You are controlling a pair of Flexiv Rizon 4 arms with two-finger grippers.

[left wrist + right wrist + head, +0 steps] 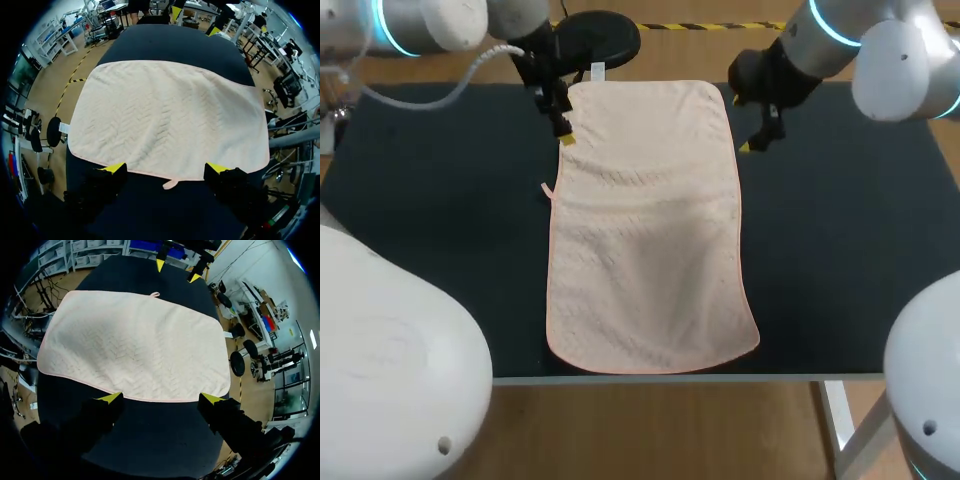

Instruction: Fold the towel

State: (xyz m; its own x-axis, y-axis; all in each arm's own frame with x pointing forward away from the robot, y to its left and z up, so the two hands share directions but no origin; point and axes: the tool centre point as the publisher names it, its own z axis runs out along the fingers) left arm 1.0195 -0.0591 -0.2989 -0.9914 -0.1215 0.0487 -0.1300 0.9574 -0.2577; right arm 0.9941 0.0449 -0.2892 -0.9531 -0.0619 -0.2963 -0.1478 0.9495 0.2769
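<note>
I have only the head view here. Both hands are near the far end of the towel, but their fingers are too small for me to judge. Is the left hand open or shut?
Observer: Open. The left wrist view shows the left hand with its fingers far apart, tips at the long edge of the towel, gripping nothing.
Operator: And the right hand?
Observer: The right hand is open too, with its tips at the opposite long edge and the towel lying flat ahead of it.
Operator: Where is the little loop relative to the left fingers?
Observer: The loop sticks out from the towel's edge about midway between the two fingers, touching neither.
</note>
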